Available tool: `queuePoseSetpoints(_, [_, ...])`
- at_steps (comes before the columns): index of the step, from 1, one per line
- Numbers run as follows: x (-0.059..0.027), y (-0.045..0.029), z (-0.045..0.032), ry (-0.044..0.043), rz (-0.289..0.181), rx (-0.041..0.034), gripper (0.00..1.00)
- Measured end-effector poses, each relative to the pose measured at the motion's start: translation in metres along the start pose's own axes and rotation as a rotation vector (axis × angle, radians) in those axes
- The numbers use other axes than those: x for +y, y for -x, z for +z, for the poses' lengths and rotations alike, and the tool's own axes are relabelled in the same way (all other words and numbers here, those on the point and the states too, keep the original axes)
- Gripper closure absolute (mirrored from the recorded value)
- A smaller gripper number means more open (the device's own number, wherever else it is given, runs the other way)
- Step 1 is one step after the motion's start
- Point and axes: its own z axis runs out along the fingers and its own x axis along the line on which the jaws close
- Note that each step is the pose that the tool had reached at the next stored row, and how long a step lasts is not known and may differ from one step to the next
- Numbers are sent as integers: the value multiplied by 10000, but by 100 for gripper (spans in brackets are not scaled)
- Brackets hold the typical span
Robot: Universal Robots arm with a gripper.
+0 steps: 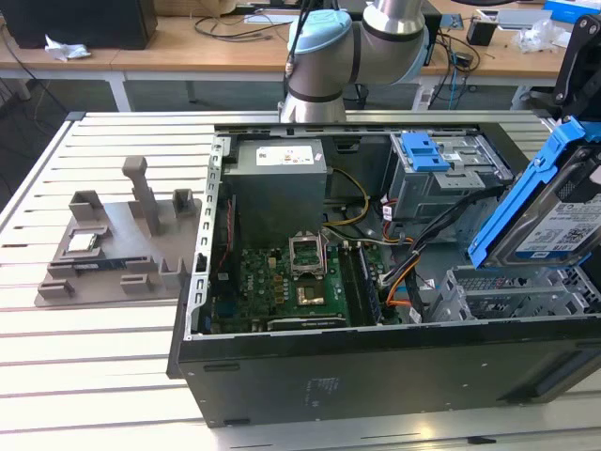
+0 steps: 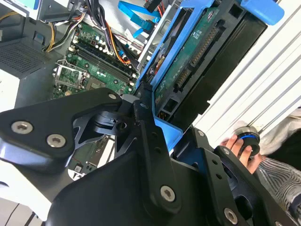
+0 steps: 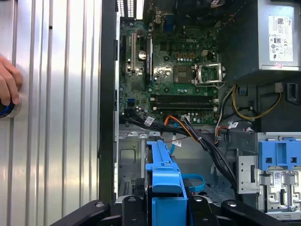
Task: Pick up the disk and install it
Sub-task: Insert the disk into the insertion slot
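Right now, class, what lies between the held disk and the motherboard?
A bundle of black and orange cables crosses between the disk and the motherboard, in the first wrist view.

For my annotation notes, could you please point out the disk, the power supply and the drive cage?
Disk (image 1: 554,225), exterior view, on its labelled silver face.
Power supply (image 1: 277,202), exterior view, on its grey side.
Drive cage (image 1: 430,194), exterior view, on its grey metal front.

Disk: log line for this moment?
phase: holding | gripper: shut on disk | disk: tilted, over open case, exterior view's right | installed: no
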Motion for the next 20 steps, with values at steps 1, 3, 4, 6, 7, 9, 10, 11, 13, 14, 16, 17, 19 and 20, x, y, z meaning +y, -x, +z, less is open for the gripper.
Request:
queuePoseSetpoints(1, [0,-1,5,0,0,9,63])
queuePoseSetpoints(3, [-1,-1,19,0,1,17,63])
queuePoseSetpoints(4, [-1,-1,25,0,1,17,63])
queuePoseSetpoints(6, [-3,-3,52,1,1,21,63])
queuePoseSetpoints(7, [-4,-5,74,2,1,23,63])
queuePoseSetpoints(9, [-6,-7,106,2,2,29,63])
queuePoseSetpoints(10, [-6,-7,112,2,2,30,63])
queuePoseSetpoints(11, [-7,-7,120,2,2,31,63])
queuePoseSetpoints(13, [-8,-8,136,1,28,38,63])
queuePoseSetpoints(14, [-8,-7,147,0,46,40,63])
queuePoseSetpoints(16, [-9,5,165,-1,51,60,63])
queuePoseSetpoints(17, [-10,17,183,-1,55,81,63])
queuePoseSetpoints(19, [-12,38,212,-1,57,109,63])
queuePoseSetpoints(20, [-13,41,229,-1,57,128,63])
